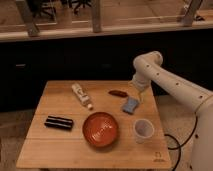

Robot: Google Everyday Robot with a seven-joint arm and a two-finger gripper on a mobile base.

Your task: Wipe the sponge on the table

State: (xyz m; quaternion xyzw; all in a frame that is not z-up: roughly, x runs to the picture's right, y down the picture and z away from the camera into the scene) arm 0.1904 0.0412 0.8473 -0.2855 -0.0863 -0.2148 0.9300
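Light-blue and small, the sponge [130, 105] lies flat on the right half of the wooden tabletop [60, 150], between the dark red oblong item [118, 93] behind it and the white cup [143, 130] in front. The gripper [139, 96] hangs at the end of the white arm [170, 87], near the sponge's far right corner in view. Whether it touches the sponge cannot be told, but it is spread. An orange-red bowl [100, 129] sits left of the cup, with a white tube [81, 95] farther back and a black bar [59, 122] near the left edge.
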